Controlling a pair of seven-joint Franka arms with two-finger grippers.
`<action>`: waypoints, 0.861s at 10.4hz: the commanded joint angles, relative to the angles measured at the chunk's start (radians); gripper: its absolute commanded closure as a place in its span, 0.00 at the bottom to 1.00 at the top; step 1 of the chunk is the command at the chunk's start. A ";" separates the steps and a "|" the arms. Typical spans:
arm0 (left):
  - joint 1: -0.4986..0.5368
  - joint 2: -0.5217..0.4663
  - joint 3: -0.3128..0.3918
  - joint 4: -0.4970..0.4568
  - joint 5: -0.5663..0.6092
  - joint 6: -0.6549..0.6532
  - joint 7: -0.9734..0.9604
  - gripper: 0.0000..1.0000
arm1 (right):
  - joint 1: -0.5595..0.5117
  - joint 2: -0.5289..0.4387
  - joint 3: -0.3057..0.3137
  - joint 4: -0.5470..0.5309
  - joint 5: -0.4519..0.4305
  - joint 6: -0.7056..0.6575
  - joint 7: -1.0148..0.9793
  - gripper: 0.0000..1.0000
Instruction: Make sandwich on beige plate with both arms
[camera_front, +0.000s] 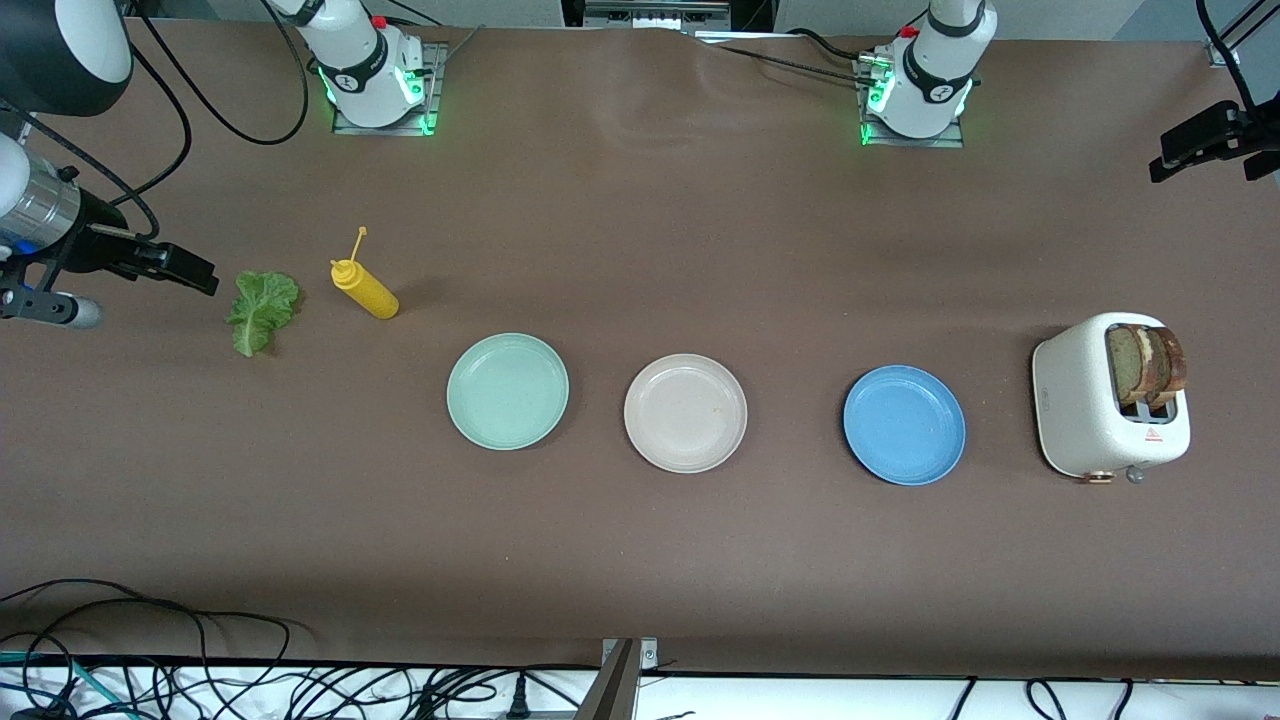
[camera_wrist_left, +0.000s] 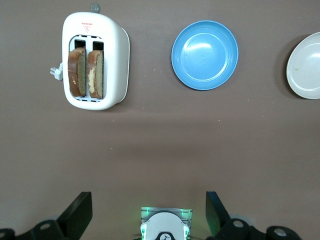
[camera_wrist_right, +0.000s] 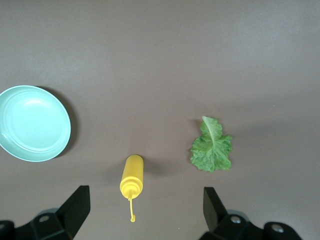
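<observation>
The round pale beige plate (camera_front: 685, 412) lies bare between the mint and blue plates. Two speckled brown bread slices (camera_front: 1150, 365) stand in the white toaster (camera_front: 1080, 410); light, crumbly, best pinched at the exposed top crust. The ruffled green lettuce leaf (camera_front: 262, 308), limp, lies beside the yellow squeeze bottle (camera_front: 365, 288). The left tool (camera_wrist_left: 149, 210) and right tool (camera_wrist_right: 145, 210) are held spread, empty.

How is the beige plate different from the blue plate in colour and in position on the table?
The beige plate is pale off-white; the blue plate is bright blue. The beige plate sits in the middle of the row, beside the mint green plate; the blue plate lies toward the left arm's end, beside the toaster. Both are round, shallow, rimmed and hold no food.
</observation>
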 joint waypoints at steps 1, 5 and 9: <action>0.004 0.000 -0.004 0.019 0.018 -0.021 0.007 0.00 | -0.003 0.007 -0.002 0.018 0.014 -0.017 0.002 0.00; 0.004 0.000 -0.001 0.019 0.020 -0.021 0.012 0.00 | -0.003 0.007 -0.002 0.018 0.014 -0.019 0.002 0.00; 0.004 0.001 0.006 0.019 0.017 -0.019 0.015 0.00 | -0.003 0.007 -0.002 0.017 0.014 -0.017 0.002 0.00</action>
